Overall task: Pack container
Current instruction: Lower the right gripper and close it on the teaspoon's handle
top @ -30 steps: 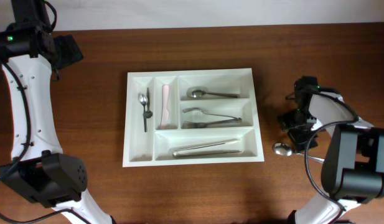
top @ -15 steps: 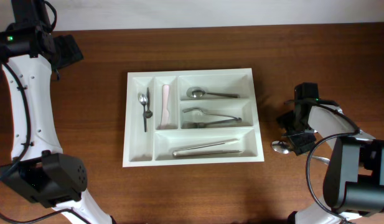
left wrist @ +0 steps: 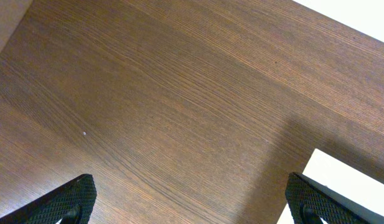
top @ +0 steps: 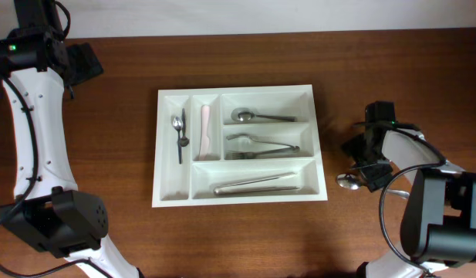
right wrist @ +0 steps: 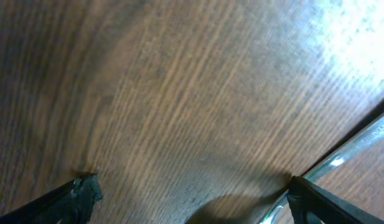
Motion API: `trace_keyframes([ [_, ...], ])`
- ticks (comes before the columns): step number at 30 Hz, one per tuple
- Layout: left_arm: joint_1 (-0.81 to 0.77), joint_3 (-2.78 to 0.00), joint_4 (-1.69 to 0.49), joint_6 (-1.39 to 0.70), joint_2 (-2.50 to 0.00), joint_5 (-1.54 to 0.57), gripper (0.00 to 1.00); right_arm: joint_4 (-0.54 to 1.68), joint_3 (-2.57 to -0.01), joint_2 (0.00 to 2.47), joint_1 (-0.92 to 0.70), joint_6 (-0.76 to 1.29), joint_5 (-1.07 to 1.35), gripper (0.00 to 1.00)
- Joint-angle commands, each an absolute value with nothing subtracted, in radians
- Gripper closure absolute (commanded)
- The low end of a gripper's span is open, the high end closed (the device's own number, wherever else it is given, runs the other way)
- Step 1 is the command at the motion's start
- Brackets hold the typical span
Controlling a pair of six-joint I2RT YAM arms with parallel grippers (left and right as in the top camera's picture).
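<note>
The container (top: pixel 170 174) is found lying flat at the centre of the table (top: pixel 222 247) with cutlery (top: pixel 262 117) laid in its compartments. It is judged light, stiff and slick-walled, and too broad to span, so it would best be taken by an outer wall or a divider. The left claw (left wrist: pixel 192 199) is seen wide open and empty over bare table at 10 o'clock of the container, and the right claw (right wrist: pixel 192 190) is likewise spread wide with nothing gripped, at 4 o'clock beside a loose spoon (top: pixel 346 183), judged thin, hard and apt to slip
</note>
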State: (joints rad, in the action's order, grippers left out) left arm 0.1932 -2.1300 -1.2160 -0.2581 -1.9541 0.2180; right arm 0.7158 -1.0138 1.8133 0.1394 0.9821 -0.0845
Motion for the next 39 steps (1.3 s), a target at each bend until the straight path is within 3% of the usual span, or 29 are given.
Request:
trace_keyframes([
  [1, 0.194, -2.138, -1.217, -0.261, -1.949, 0.226, 0.01, 0.694, -0.980, 1.935, 0.131, 0.912, 0.011, 0.01],
  [23, 0.194, -2.138, -1.217, -0.261, -1.949, 0.226, 0.01, 0.772, -1.219, 1.934, 0.131, 0.659, -0.012, 0.01],
  [39, 0.194, -2.138, -1.217, -0.261, -1.949, 0.226, 0.01, 0.891, -1.356, 1.928, 0.132, 0.690, -0.011, 0.01],
])
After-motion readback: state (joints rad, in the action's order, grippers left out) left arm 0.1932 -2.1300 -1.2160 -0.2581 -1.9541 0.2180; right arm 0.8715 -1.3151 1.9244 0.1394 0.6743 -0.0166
